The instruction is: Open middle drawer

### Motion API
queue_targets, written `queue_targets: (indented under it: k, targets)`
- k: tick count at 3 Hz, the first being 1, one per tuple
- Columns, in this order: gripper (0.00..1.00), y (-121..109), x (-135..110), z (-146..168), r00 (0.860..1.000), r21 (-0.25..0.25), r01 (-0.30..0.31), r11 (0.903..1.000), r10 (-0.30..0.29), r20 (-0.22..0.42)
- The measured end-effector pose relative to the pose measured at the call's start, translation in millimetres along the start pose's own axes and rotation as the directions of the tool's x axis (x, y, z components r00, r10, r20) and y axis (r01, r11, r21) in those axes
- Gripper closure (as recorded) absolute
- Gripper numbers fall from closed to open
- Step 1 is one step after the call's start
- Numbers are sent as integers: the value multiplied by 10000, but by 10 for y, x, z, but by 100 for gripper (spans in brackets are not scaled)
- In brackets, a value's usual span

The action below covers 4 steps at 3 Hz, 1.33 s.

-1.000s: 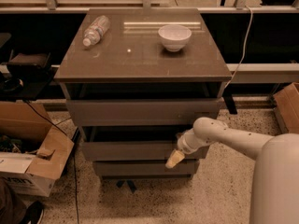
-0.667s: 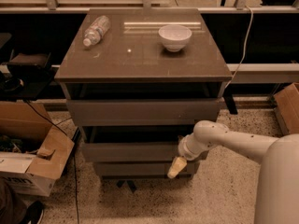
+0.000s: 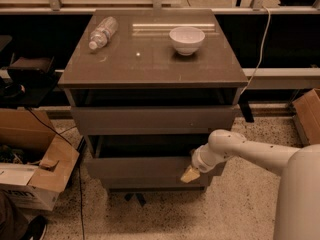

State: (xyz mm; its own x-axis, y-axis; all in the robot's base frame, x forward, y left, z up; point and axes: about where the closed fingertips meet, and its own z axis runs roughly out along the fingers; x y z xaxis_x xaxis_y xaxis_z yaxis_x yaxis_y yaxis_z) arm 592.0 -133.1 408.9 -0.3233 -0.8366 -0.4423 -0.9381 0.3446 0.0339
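Observation:
The middle drawer (image 3: pixel 140 167) is the second grey-brown front of the cabinet. It stands pulled out toward me, with a dark opening above its panel. My gripper (image 3: pixel 190 174) is at the right end of that front panel, over its top edge, at the end of the white arm (image 3: pixel 235 146) that reaches in from the right. The top drawer front (image 3: pixel 150 120) also stands a little out from the cabinet. The lowest drawer front (image 3: pixel 150 183) shows just under the middle one.
A plastic bottle (image 3: pixel 102 32) lies on the cabinet top and a white bowl (image 3: pixel 187 39) stands there. An open cardboard box (image 3: pixel 35 179) is on the floor at the left and another box (image 3: pixel 307 114) at the right. A cable (image 3: pixel 257 49) hangs behind.
My gripper dipped slightly along the right end of the middle drawer front and came back up a little. The drawer stays pulled out.

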Motion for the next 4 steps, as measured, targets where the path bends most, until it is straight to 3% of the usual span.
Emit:
queue_targets:
  k: [1,2,3,4]
  targets:
    - [71,2,-28,-58,10000,0,0,10000,0,-1]
    - [94,3,-39,-80,10000,0,0,10000,0,-1]
    - [80,4,-44,-90,10000,0,-1,10000,1,0]
    - [57,5,-44,-91,10000,-5,1,10000,-1,-1]
